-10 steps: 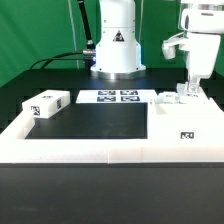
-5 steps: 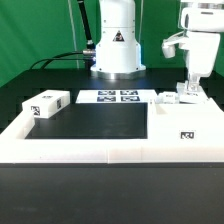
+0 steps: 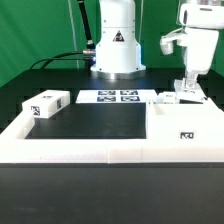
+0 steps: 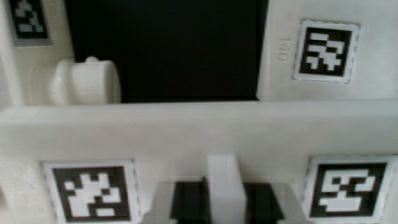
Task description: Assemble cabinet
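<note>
The cabinet's large white box body [image 3: 181,125], with one tag on its front, sits at the exterior view's right. My gripper [image 3: 188,90] hangs over its far edge, among small white tagged parts [image 3: 167,99]. In the wrist view my two dark fingers [image 4: 180,203] close on a thin upright white panel edge [image 4: 222,180], with a tag [image 4: 89,192] on each side. Beyond it are a round white knob [image 4: 89,80] and a tagged white wall [image 4: 324,50]. A small white tagged block [image 3: 46,103] lies at the exterior view's left.
The marker board [image 3: 108,97] lies at the back centre in front of the robot base [image 3: 116,45]. A long low white border rail [image 3: 90,150] runs along the front and the left side of the black mat.
My gripper has shifted slightly upward by the box's far edge. The other parts have not moved.
</note>
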Robot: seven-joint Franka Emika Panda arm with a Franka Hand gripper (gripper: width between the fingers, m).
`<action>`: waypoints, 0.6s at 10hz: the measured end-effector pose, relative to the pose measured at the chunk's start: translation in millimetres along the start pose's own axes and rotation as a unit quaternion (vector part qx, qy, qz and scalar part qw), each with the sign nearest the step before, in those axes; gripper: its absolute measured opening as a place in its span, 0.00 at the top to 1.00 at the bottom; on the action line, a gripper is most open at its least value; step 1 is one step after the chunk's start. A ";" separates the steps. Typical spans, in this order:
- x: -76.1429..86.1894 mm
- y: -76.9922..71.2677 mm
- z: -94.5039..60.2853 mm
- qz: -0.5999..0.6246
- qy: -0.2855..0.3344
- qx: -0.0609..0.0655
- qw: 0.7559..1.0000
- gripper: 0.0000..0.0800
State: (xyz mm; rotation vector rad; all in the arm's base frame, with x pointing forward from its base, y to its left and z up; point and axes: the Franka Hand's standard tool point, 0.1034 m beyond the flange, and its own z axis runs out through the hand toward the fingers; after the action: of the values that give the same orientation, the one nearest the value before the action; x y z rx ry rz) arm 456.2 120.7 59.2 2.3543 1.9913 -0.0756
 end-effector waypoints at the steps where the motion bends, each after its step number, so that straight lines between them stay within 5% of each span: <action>1: 0.2 0.0 1.1 0.000 0.000 0.001 1.000 0.91; 6: -0.4 -0.6 4.3 -0.005 -0.001 0.004 1.000 0.91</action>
State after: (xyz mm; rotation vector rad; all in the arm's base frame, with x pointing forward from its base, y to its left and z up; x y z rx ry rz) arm 455.6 120.1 54.9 2.3473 2.0069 -0.0886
